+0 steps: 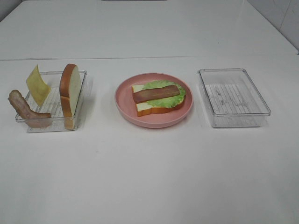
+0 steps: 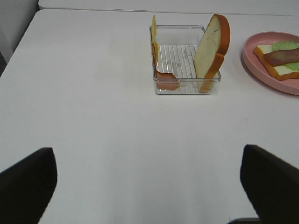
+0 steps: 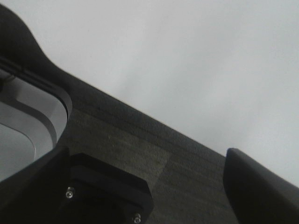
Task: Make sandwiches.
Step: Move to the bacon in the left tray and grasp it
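Note:
The sandwich stack [image 1: 158,97] lies on the round pink plate [image 1: 154,122] at the table's middle: a white bread slice at the bottom, a green lettuce leaf over it, a brown meat strip [image 1: 155,94] on top. It also shows in the left wrist view as the stack [image 2: 280,58], far off to one side. In the left clear tray [image 1: 51,126] a second bread slice [image 1: 69,91] stands on edge beside a yellow cheese square [image 1: 37,85] and another meat strip [image 1: 23,107]. My left gripper [image 2: 149,186] is open, well short of that tray [image 2: 187,88]. My right gripper [image 3: 154,196] is open, facing a dark surface.
An empty clear tray [image 1: 233,70] stands to the right of the plate. Neither arm shows in the exterior high view. White tabletop spreads in front of the trays and plate, and a seam runs across it behind them.

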`<state>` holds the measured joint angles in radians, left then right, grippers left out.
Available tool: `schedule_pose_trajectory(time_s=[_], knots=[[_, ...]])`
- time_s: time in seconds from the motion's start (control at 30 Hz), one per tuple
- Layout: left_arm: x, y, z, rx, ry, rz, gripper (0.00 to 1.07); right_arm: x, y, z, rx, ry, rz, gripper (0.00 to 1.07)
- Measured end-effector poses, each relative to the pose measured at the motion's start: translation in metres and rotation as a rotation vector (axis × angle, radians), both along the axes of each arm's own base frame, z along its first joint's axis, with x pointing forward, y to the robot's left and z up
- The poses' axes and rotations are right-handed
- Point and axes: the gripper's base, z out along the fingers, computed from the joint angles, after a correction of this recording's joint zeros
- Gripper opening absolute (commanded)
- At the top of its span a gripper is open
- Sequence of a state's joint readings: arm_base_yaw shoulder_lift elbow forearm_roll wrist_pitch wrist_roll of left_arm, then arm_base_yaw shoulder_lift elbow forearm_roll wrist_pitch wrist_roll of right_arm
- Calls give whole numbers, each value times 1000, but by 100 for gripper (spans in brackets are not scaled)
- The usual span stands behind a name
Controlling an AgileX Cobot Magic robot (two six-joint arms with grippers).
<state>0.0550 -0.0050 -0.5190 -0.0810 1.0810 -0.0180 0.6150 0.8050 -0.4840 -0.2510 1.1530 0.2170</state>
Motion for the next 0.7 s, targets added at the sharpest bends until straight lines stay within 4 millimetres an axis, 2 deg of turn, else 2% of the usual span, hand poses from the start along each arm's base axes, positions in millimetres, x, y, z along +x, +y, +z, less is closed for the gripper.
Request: schedule_pose_trajectory(time_s=[0.23, 0.47, 0.7], knots=[[0, 0, 0, 0, 0, 0, 100, -16, -11, 16, 139, -189, -6, 87], [0, 0, 0, 0, 0, 0, 100, -24, -16, 23, 211, -277, -17, 87], [0, 0, 0, 0, 0, 0, 100, -37, -33, 29, 257, -405, -186, 87]])
